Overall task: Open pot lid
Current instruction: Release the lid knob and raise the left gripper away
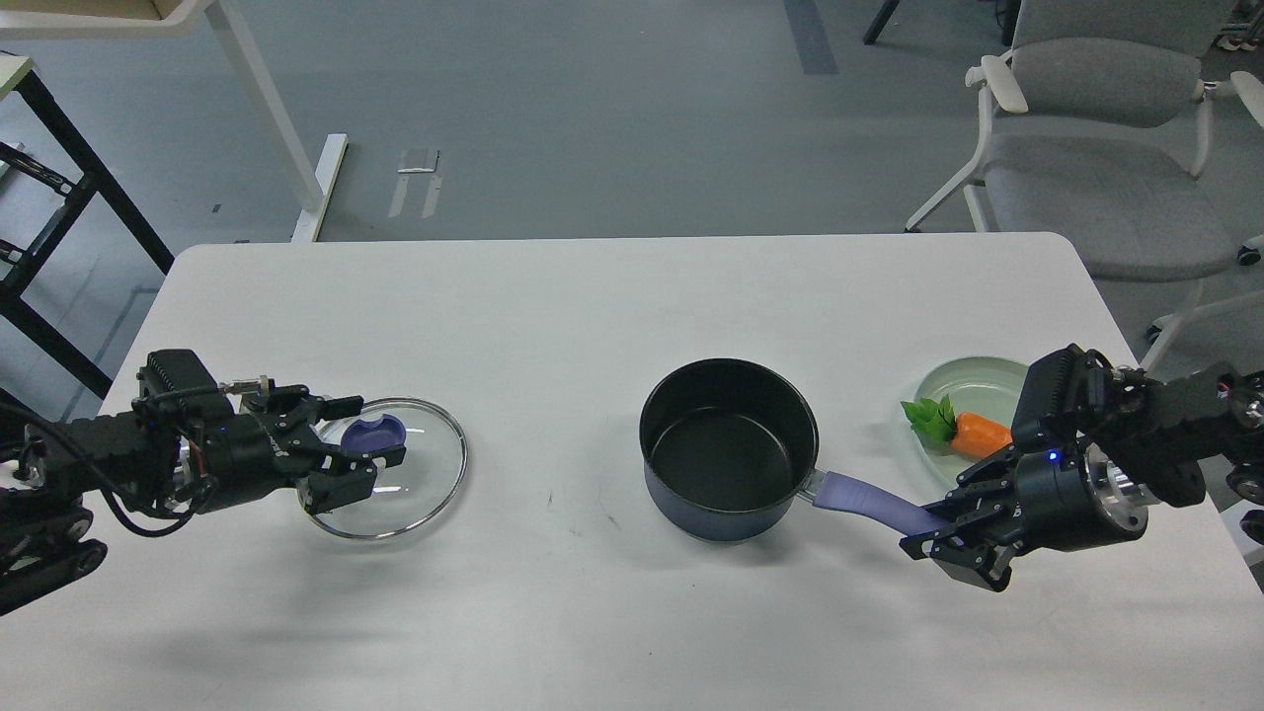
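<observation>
Left arm is entering from the 9 o'clock edge, lying low and pointing toward 3 o'clock; the left gripper (363,441) is showing its fingers spread apart. Right arm is entering from 3 o'clock, angled toward 8 o'clock; the right gripper (950,528) is holding its fingers close together.

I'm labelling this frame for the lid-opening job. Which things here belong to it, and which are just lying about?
Part of the job: pot lid, off the pot, by the left gripper; pot, its handle at the right gripper.

Lying about: green plate, toy carrot, chair.
</observation>
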Available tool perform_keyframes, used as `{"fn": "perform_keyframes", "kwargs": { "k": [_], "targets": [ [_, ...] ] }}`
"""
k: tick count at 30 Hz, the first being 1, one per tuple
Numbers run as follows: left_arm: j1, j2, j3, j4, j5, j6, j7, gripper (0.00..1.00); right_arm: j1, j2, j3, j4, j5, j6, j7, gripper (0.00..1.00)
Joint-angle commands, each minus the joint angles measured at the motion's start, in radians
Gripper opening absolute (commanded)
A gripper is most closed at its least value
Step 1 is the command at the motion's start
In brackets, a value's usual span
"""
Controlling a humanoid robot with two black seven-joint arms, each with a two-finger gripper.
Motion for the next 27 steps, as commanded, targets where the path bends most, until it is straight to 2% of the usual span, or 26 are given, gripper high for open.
{"fn": "perform_keyframes", "kwargs": {
  "k": [1,5,7,10,13,15,19,22,27],
  "targets": [
    [-0.001,0.005,0.0,-0.002,-0.006,-0.003,0.0,0.94,0.0,0.0,-0.001,0.0,0.0,0.0,0.0,0.26],
    [-0.011,0.018,-0.023,-0.04,-0.053,-0.021,0.0,0.98,0.0,-0.002,-0.001,0.0,0.0,0.0,0.0,0.26],
    [-0.028,0.043,-0.04,-0.086,-0.18,-0.063,0.0,0.99,0.0,0.0,0.0,0.0,0.0,0.0,0.0,0.26],
    [-0.091,0.08,-0.067,-0.135,-0.497,-0.211,0.0,0.99,0.0,0.0,0.0,0.0,0.0,0.0,0.0,0.27],
    [-0.126,0.083,-0.116,-0.143,-0.938,-0.383,0.0,0.99,0.0,0.0,-0.001,0.0,0.0,0.0,0.0,0.28],
    [-0.125,0.08,-0.153,-0.138,-1.232,-0.442,0.0,0.99,0.0,0.0,-0.001,0.0,0.0,0.0,0.0,0.29],
    [-0.117,0.051,-0.173,-0.12,-1.608,-0.431,0.0,0.99,0.0,0.0,-0.001,0.0,0.0,0.0,0.0,0.31],
    [-0.113,0.015,-0.183,-0.083,-1.647,-0.39,0.0,0.99,0.0,0.0,0.0,0.0,0.002,0.0,0.0,0.36],
    [-0.108,-0.066,-0.267,0.015,-1.67,-0.362,0.0,0.99,0.0,-0.002,-0.001,0.0,0.002,0.0,0.0,0.67]
  ]
}}
